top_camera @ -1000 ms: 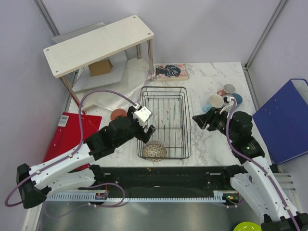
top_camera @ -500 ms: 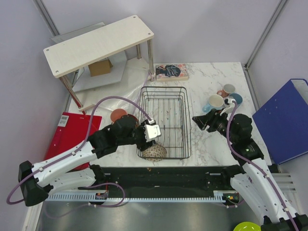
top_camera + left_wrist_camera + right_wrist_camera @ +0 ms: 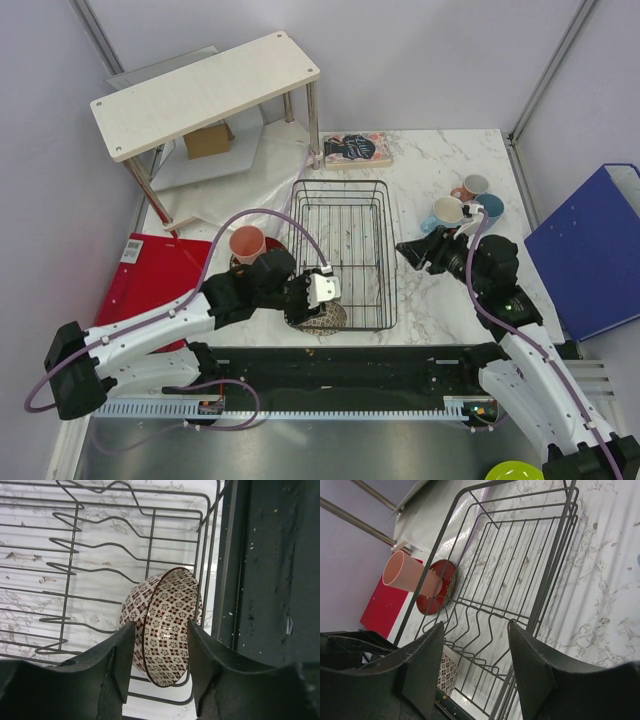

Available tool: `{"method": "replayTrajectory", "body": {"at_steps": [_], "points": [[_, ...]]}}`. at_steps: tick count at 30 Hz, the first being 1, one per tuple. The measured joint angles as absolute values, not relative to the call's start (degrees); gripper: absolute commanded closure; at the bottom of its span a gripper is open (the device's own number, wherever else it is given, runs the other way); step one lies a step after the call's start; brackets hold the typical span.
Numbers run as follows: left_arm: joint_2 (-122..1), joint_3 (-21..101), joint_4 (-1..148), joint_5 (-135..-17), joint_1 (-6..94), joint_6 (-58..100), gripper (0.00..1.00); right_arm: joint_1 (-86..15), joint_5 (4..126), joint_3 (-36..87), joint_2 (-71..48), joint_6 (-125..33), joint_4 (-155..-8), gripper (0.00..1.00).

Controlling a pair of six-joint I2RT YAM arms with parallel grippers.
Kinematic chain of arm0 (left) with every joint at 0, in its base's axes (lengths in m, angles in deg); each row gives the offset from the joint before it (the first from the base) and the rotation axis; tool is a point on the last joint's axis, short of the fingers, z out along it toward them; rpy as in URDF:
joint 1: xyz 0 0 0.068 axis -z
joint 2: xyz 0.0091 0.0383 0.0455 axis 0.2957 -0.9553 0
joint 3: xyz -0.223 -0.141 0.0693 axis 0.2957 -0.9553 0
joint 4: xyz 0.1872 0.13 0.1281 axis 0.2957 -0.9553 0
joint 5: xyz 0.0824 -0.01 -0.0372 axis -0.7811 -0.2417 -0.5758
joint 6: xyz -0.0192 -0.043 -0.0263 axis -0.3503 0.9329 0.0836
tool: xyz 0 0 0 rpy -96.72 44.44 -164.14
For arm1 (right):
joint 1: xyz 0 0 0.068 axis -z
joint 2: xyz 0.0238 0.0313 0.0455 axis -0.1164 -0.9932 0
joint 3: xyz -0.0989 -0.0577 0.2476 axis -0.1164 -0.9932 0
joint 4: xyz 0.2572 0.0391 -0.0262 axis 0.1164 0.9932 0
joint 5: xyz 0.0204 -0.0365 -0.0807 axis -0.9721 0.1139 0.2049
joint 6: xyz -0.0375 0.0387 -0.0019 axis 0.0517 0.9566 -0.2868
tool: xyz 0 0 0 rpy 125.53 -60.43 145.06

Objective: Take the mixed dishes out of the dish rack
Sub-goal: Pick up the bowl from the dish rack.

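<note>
The black wire dish rack (image 3: 345,235) stands mid-table. The speckled bowl (image 3: 330,320) leans on edge in its near left corner, and it sits in the middle of the left wrist view (image 3: 167,605). My left gripper (image 3: 312,304) is open with one finger on each side of the bowl's rim (image 3: 160,630), not touching. The salmon-pink tumbler (image 3: 246,243) stands on the dark red plate (image 3: 274,250) left of the rack. A salmon-pink mug (image 3: 472,187) and two light blue mugs (image 3: 447,212) sit right of the rack. My right gripper (image 3: 413,250) is open and empty beside the rack's right side.
A white wooden shelf (image 3: 205,95) stands at the back left with a cardboard box (image 3: 208,140) under it. A book (image 3: 357,150) lies behind the rack. A red board (image 3: 150,280) lies left, a blue binder (image 3: 590,250) right. A black rail (image 3: 340,365) runs along the near edge.
My left gripper has swung down and toward the near left corner of the rack and now straddles the bowl. The tumbler came more fully into view. The right arm has barely moved.
</note>
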State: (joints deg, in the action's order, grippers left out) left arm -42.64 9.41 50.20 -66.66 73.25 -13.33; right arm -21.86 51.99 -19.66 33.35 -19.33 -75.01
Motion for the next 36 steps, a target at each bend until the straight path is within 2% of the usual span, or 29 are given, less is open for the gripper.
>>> {"method": "replayTrajectory", "body": {"at_steps": [9,17,25,28,36], "points": [[-47.9,6.1,60.3,-71.8,73.7,-14.8,0.62,-21.9,52.0,-20.8,33.0,-19.0,-76.1,0.38],[-48.4,4.2,64.3,-75.6,74.8,-17.0,0.82,-21.9,52.0,-21.3,33.0,-19.0,-76.1,0.38],[-46.4,-0.4,71.1,-86.5,80.4,-20.9,0.89,-21.9,52.0,-21.8,32.7,-18.9,-76.1,0.38],[-46.4,-1.7,73.3,-90.7,82.5,-22.6,0.98,-21.9,52.0,-21.9,32.6,-18.6,-76.1,0.38],[-46.9,-3.8,77.2,-99.8,85.5,-27.0,0.98,-21.9,52.3,-22.2,33.0,-18.6,-76.0,0.37]]}}
